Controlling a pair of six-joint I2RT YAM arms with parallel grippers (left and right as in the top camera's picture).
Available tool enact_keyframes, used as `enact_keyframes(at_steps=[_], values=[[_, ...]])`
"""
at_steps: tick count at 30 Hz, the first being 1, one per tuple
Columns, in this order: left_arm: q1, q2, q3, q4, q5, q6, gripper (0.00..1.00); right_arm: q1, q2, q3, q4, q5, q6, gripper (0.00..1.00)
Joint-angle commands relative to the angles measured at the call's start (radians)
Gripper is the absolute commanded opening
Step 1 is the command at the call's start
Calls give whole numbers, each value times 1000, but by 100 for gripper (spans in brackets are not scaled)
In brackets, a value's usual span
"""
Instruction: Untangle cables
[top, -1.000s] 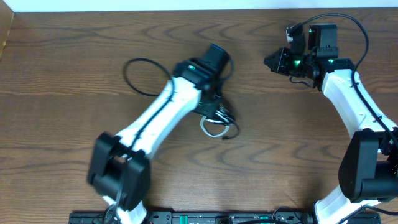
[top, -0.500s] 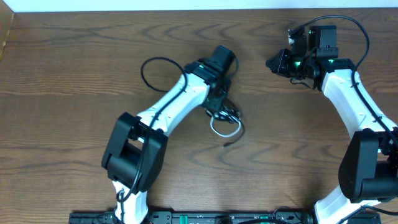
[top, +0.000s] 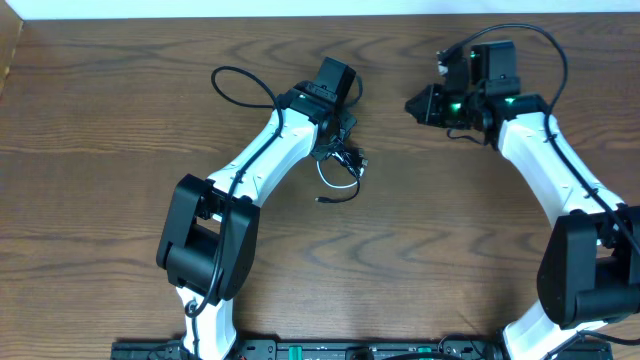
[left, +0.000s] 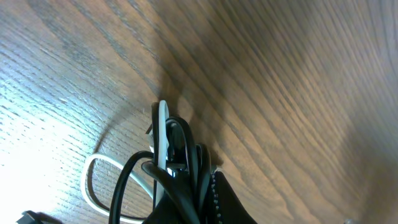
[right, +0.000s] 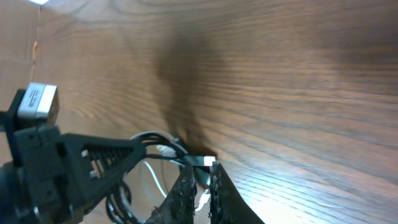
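Overhead: left gripper (top: 337, 150) sits on cables (top: 340, 180) mid-table (top: 120, 150), grip hidden. Right gripper (top: 414, 104) well apart.
Left wrist: jaws clamped on black and white cables (left: 165, 140).
Right wrist: right gripper (right: 200, 180) pinched nearly together, empty, cables (right: 163, 148) beyond.

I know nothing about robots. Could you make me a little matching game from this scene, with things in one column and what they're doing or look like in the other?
Things:
1. left claw
2. right claw
3. white cable
4. table

Descriptions:
A. brown wood grain
B. shut, holding nothing, apart from the cables
C. pale loop hanging below a claw
D. clamped on the cables

Pairs: 1-D, 2-B, 3-C, 4-A
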Motion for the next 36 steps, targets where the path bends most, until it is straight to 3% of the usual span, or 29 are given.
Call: enact_keyframes(at_steps=[1,9,14,19,22,25,31,36], values=[[17,26,16,-3,-32,-127,7,23,-28,0,10,-52,-31,7],[81,26,16,-10,59,-495,7,53,-28,0,47,-304,-189,12],[92,26,16,-17,145,-549,7,78,-28,0,16,-303,-188,12],[93,26,16,-23,58,-580,7,101,-28,0,-6,-303,-183,12],[108,26,16,-32,49,-718,7,123,-28,0,-6,-298,-180,12],[141,25,16,-29,170,-893,7,152,-28,0,-6,-248,-164,15],[237,25,16,222,520,-893,7,209,-28,0,-1,-150,-151,19],[294,25,16,407,698,-893,8,241,-24,0,53,-83,-151,22]])
